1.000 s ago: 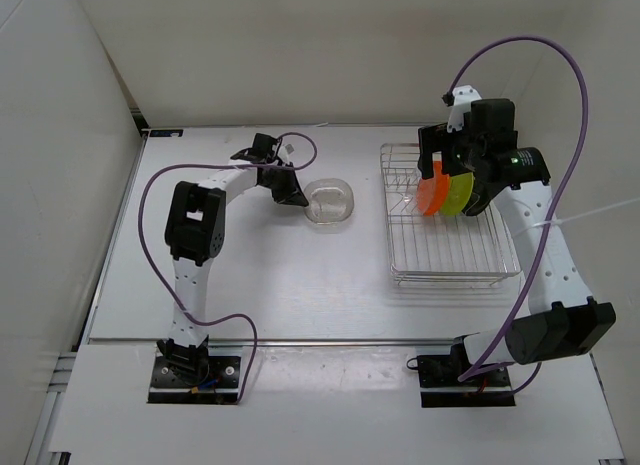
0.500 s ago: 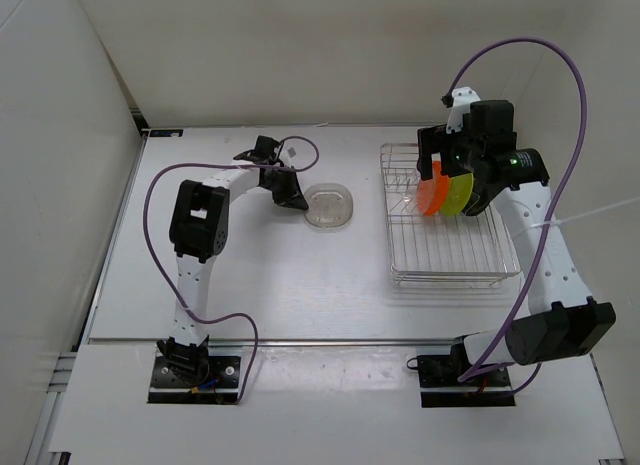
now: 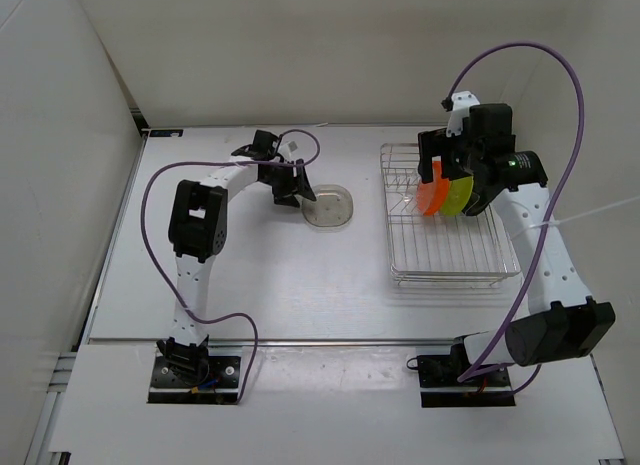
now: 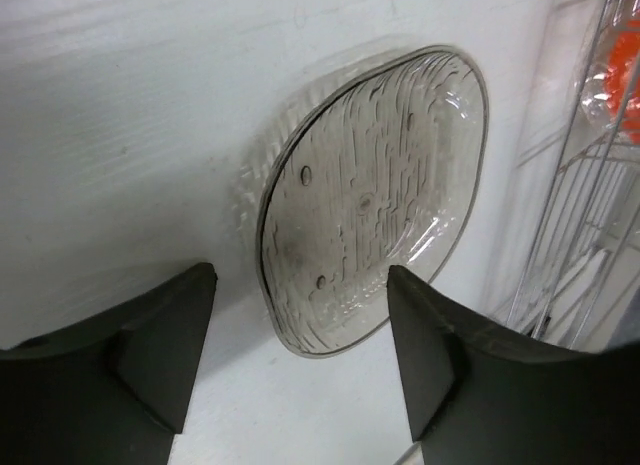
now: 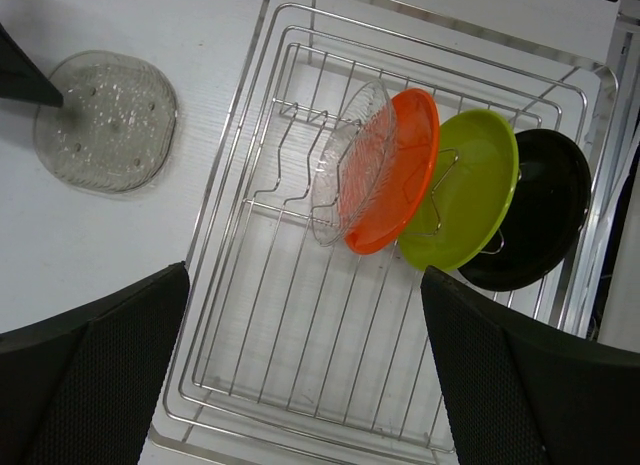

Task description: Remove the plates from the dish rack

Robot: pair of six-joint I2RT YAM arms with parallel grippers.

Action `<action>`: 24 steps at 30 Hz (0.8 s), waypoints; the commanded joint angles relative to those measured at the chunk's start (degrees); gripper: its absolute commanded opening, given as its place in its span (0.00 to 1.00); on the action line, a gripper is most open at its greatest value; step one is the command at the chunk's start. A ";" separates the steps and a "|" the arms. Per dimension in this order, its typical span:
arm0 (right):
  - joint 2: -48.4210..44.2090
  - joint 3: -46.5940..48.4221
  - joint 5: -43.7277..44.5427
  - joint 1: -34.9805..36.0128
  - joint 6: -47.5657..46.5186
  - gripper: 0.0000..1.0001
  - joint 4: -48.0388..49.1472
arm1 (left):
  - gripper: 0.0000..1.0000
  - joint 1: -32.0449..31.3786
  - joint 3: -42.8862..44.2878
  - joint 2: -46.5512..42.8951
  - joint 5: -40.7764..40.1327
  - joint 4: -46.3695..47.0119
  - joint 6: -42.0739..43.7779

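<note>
A clear plate (image 3: 329,206) lies flat on the table left of the dish rack (image 3: 450,277). My left gripper (image 4: 300,275) is open, with its fingers apart on either side of that clear plate's (image 4: 370,195) near rim and not touching it. In the dish rack (image 5: 228,165) another clear plate (image 5: 350,155), an orange plate (image 5: 400,175), a yellow-green plate (image 5: 465,190) and a black plate (image 5: 535,220) stand on edge in a row. My right gripper (image 5: 305,285) hangs open above the rack, holding nothing.
The rack's near half holds only bare wires (image 5: 330,365). A white wall runs along the table's far and left sides. A purple cable (image 3: 300,145) loops beside the left wrist.
My left gripper has opened and let go of the clear plate, which now lies flat on the table. The right arm has not moved.
</note>
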 commanded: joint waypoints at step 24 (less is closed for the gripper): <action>23.89 9.49 18.42 1.29 -8.03 0.62 2.22 | 1.00 8.95 -6.23 -36.68 -21.17 -11.50 20.89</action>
